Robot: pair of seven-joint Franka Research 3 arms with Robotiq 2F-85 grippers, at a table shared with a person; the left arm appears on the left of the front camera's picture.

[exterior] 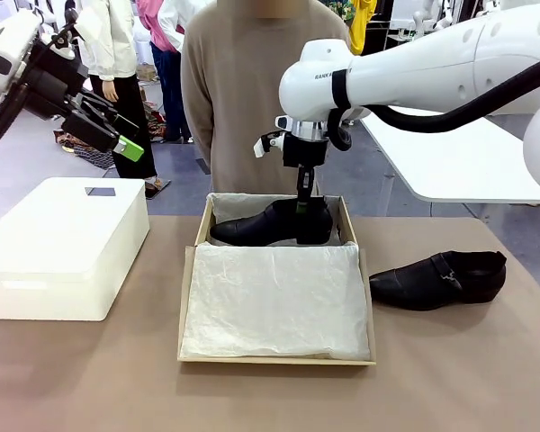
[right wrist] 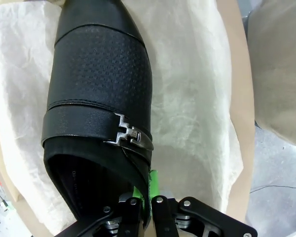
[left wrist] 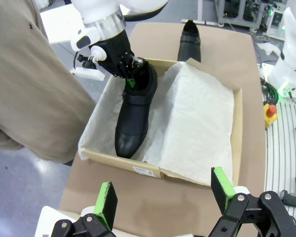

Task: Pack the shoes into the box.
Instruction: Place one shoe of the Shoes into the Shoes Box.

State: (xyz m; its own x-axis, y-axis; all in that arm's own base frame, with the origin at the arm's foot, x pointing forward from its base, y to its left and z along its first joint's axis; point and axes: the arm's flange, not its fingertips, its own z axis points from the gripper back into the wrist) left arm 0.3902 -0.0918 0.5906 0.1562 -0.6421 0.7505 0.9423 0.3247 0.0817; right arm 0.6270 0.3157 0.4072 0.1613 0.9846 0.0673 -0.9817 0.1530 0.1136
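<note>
Tan tabletop [exterior: 90, 378], person standing at 12 o'clock. Right gripper [exterior: 301, 207] is pinched narrow on the heel collar of one glossy black leather buckle shoe [exterior: 261, 225], being lowered into the 12 o'clock strip of the brown cardboard shoebox [exterior: 187, 306], above white tissue paper [exterior: 274, 301]. Left gripper [exterior: 117, 130] is wide, empty, raised at 10 o'clock. Second shoe [exterior: 441, 279] lies on the table at 3 o'clock of the box. Risk: the thin collar pinch drags on release and rolls the shoe sideways, or snags tissue.

My right arm [exterior: 414, 63], upper right of the frame, is glossy white with a black band [exterior: 339, 90] and a thick black cable [exterior: 450, 115]. My left pincer [left wrist: 164, 195] is black with green pads [left wrist: 106, 202]. I see the person's sweater [exterior: 243, 90] is beige.
</note>
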